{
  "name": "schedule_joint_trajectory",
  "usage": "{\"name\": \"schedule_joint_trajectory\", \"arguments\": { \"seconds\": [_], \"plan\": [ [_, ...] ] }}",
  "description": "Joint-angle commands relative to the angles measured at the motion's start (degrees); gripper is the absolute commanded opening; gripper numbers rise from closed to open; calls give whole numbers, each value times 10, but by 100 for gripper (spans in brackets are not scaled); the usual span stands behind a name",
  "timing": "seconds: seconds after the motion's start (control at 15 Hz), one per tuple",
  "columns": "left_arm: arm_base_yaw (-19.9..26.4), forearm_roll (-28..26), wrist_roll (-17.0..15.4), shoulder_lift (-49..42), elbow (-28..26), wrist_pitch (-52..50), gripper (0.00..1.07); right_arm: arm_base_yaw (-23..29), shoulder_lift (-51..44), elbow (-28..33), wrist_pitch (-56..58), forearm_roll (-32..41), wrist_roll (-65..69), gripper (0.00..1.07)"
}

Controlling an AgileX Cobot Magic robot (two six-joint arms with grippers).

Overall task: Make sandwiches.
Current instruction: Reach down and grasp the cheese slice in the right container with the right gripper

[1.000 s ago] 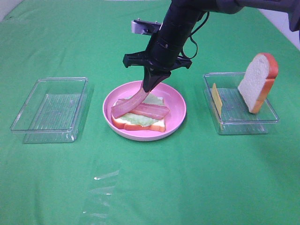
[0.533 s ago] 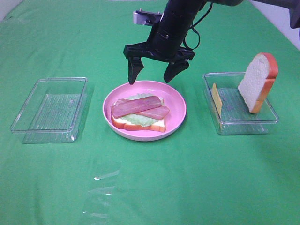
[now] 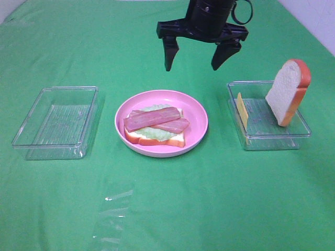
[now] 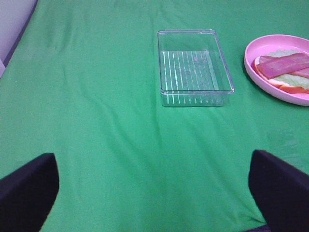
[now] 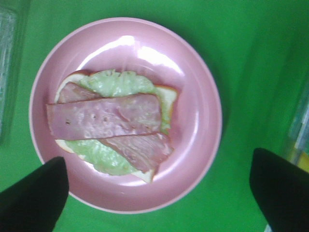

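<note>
On the pink plate point(image 3: 196, 112) point(image 5: 198, 87) lies the sandwich stack: a bread slice point(image 3: 157, 139), pale green lettuce point(image 3: 157, 133) point(image 5: 118, 83) and two bacon strips point(image 3: 152, 118) point(image 5: 104, 116) laid across it. My right gripper point(image 3: 193, 60) hangs open and empty well above the plate's far side. Its dark fingertips point(image 5: 34, 200) frame the plate in the right wrist view. A second bread slice point(image 3: 287, 91) leans upright in the right clear tray point(image 3: 272, 138), with a yellow cheese slice point(image 3: 241, 111) standing at the tray's left wall. My left gripper point(image 4: 154, 193) is open over bare cloth.
An empty clear tray point(image 3: 56, 122) point(image 4: 193, 67) sits left of the plate. Green cloth point(image 3: 209, 198) covers the whole table. A patch of clear film point(image 3: 112, 214) lies on the cloth toward the front.
My right gripper let go of the bacon strip, which now lies flat across the lettuce, then opened and rose up and to the right away from the plate.
</note>
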Motion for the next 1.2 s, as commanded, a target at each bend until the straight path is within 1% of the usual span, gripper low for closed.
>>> {"name": "schedule_joint_trajectory", "arguments": {
  "seconds": [0.07,0.4,0.6,0.67,0.73,0.93,1.07,1.2],
  "plan": [
    [1,1,-2,-12,0,-3,100,-36,-18,49,68,-13,14,98],
    [1,1,-2,-12,0,-3,100,-83,-18,117,66,-19,10,98],
    [1,1,-2,-12,0,-3,100,-89,-15,158,41,-27,7,97],
    [1,1,-2,-12,0,-3,100,-89,-16,162,36,-26,6,97],
    [1,1,-2,-12,0,-3,100,-89,-15,181,15,-12,-2,96],
    [1,1,-2,-12,0,-3,100,-89,-13,196,-8,-12,-7,94],
    [1,1,-2,-12,0,-3,100,-89,-13,196,-15,-12,-9,90],
    [1,1,-2,-12,0,-3,100,-89,-13,196,-21,-14,-9,79]
  ]
}}
